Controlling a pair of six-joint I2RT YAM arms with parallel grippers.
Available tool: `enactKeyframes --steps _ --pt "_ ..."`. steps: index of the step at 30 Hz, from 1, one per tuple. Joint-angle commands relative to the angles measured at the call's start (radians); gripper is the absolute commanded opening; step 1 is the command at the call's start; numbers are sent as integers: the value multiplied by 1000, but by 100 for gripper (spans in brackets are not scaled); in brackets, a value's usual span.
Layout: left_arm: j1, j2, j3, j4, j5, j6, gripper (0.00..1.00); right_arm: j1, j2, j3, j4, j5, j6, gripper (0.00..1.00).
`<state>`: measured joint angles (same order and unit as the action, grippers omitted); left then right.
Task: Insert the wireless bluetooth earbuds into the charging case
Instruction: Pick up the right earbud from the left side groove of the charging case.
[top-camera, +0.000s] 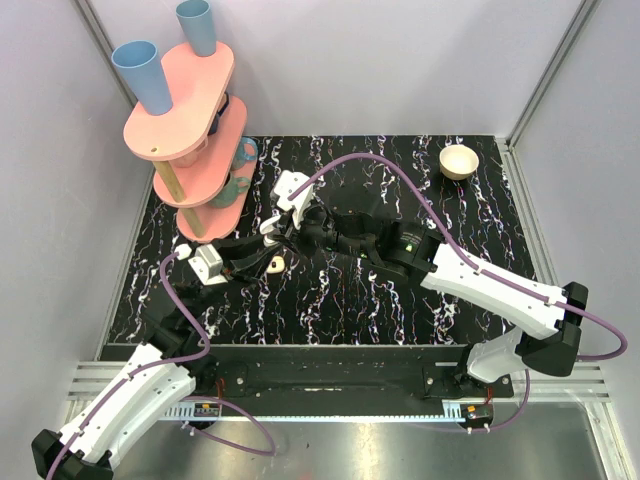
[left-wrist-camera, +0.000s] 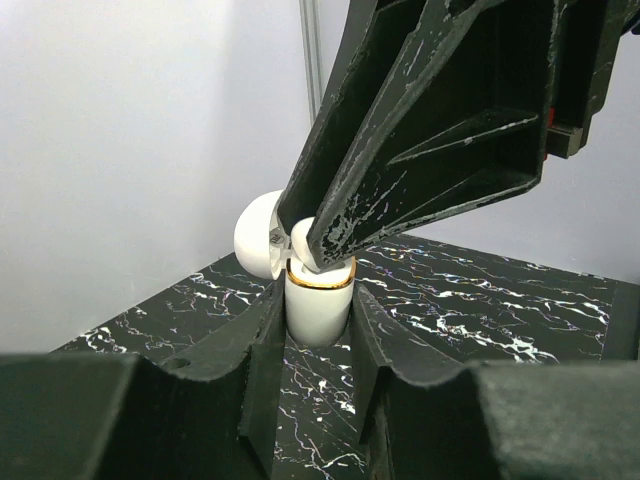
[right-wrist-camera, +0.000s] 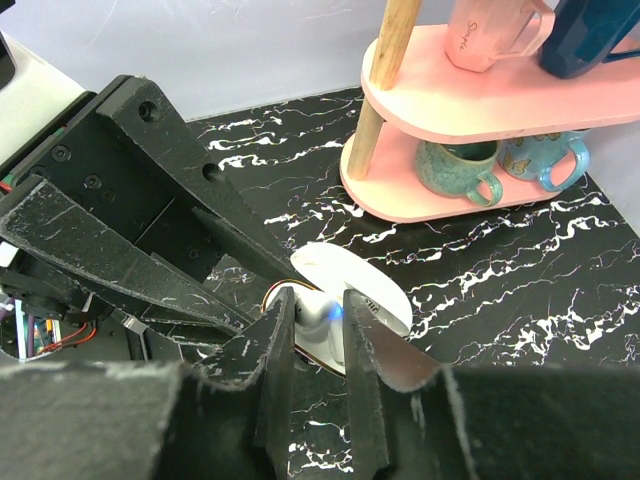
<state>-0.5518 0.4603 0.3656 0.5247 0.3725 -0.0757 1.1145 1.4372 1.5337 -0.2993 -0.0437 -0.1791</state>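
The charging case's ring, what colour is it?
Gold ring on the white charging case; best in the left wrist view.

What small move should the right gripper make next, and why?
Probably ease the right gripper straight down a little. It pinches a white earbud just above the gold-rimmed mouth of the charging case, which the left gripper clamps with its lid open; the earbud seems not yet seated.
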Motion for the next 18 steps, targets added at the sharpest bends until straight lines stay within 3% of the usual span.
enactKeyframes --steps 1,18 --pt "-2 -9 6 83 11 5 0 -7 -27 13 28 18 -2 19" --pt "0 -9 6 84 9 4 0 -12 -70 -30 97 62 10 11"
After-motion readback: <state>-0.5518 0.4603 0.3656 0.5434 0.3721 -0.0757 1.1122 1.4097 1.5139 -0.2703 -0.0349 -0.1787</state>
